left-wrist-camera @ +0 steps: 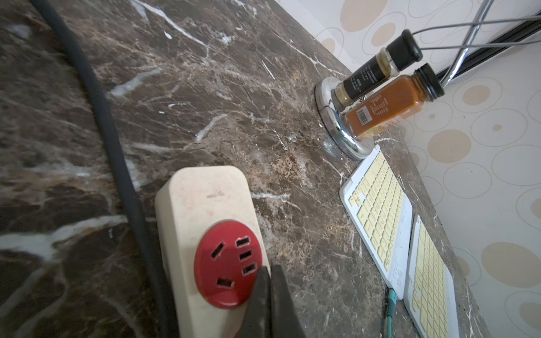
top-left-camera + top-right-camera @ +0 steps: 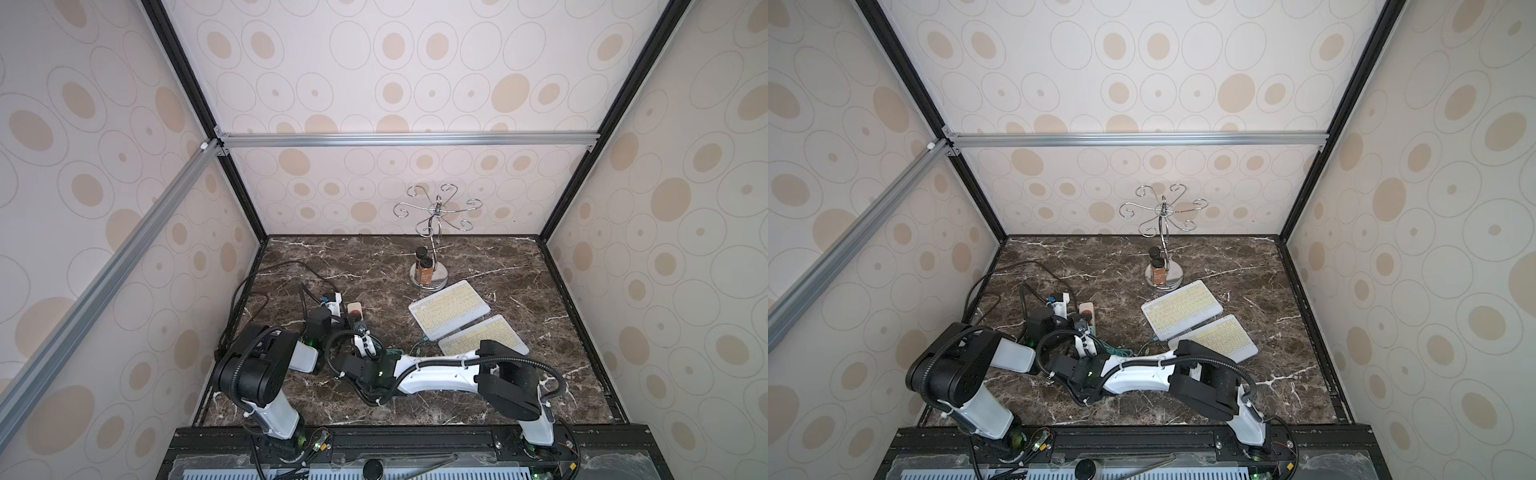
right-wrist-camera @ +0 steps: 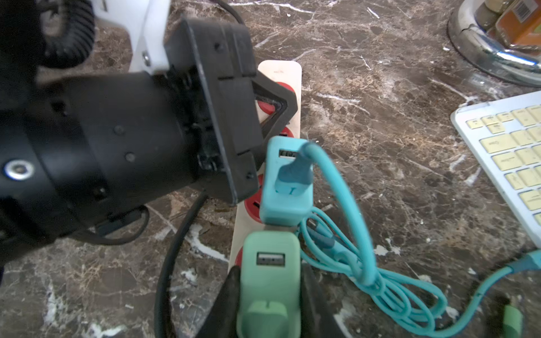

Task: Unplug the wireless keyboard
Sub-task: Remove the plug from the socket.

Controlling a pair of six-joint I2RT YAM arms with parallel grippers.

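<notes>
Two white keyboards with yellow keys (image 2: pixel 449 313) (image 2: pixel 484 338) lie side by side right of centre in both top views. A cream power strip (image 1: pixel 202 199) with red sockets carries a blue charger (image 3: pixel 285 181) and a light green charger (image 3: pixel 269 263). My right gripper (image 3: pixel 270 275) is shut on the green charger, one finger on each side. Bundled teal cable (image 3: pixel 345 204) runs from the blue charger toward the keyboards. My left gripper (image 1: pixel 270 269) is shut, its tips resting on the strip beside a free red socket (image 1: pixel 228 263).
A chrome hook stand (image 2: pixel 428 276) with two spice bottles (image 1: pixel 383 108) stands behind the keyboards. A thick black cord (image 1: pixel 117 164) runs along the strip's left side. Patterned walls close in the marble table (image 2: pixel 519 282) on three sides.
</notes>
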